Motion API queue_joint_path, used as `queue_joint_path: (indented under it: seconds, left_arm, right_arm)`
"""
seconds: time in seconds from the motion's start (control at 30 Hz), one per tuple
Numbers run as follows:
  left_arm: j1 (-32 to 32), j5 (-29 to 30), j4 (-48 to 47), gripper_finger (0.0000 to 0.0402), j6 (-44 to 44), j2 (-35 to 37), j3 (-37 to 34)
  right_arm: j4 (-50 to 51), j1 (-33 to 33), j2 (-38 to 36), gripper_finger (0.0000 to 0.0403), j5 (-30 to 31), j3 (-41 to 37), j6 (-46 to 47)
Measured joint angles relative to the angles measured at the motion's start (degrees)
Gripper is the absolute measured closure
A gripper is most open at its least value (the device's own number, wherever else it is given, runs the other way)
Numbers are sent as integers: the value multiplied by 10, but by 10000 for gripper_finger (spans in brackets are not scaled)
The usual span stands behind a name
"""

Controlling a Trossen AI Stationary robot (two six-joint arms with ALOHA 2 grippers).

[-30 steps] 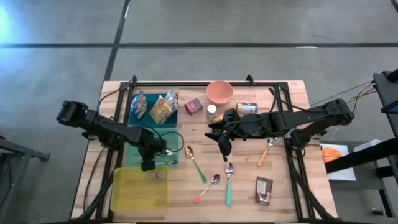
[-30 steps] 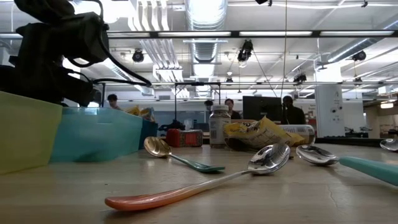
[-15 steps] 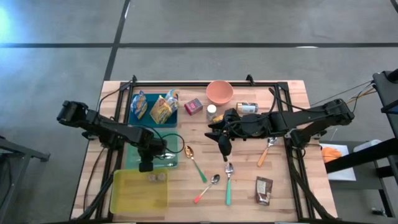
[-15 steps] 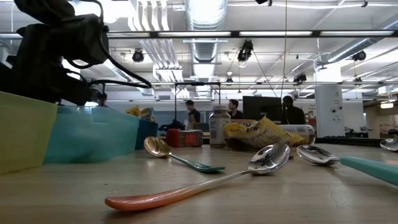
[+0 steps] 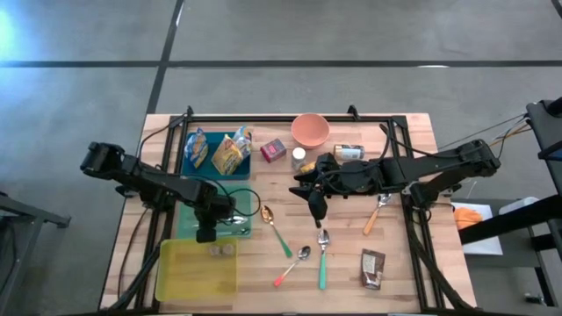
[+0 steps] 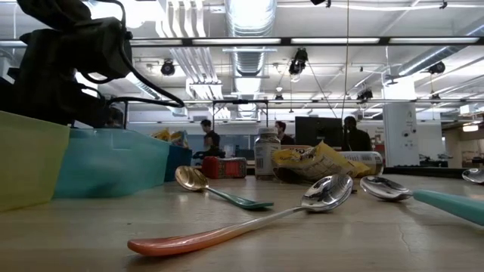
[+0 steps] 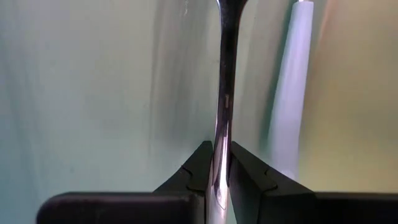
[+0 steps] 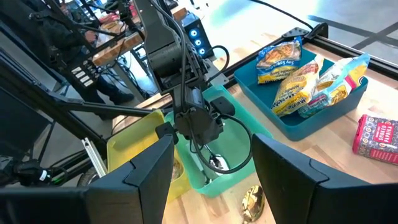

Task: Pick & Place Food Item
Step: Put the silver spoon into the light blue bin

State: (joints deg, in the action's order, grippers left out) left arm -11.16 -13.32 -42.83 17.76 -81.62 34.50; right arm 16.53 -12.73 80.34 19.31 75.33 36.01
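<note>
At lower left of the high view, our left tool [image 5: 207,233] grips a metal spoon handle [image 7: 222,112] over the teal bin [image 5: 186,226]; our right tool [image 5: 316,211] hangs half-open, empty.

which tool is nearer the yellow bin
Left. The left tool hangs over the teal bin right beside the yellow bin; the right tool sits farther off, over mid-table.

A grey concrete floor [image 5: 351,35] crossed by dark seams surrounds the wooden table [image 5: 421,132]. Beyond the table edge, the room is an open workshop: exposed silver ducts [image 6: 249,30] and long strip lights [image 6: 340,41] run along the ceiling. People [image 6: 349,134] stand by dark monitors [image 6: 314,130] (too far off for detail) at distant benches.
</note>
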Motion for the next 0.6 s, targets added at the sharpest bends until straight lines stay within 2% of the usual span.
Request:
queue_joint_path:
  seconds: [0.23, 0.6]
  left_arm:
    - [0, 1, 1, 356, 0, 0, 0]
    - [0, -4, 2, 283, 2, 0, 1]
  right_arm:
    - [0, 0, 0, 191, 0, 0, 0]
    - [0, 0, 0, 191, 0, 0, 0]
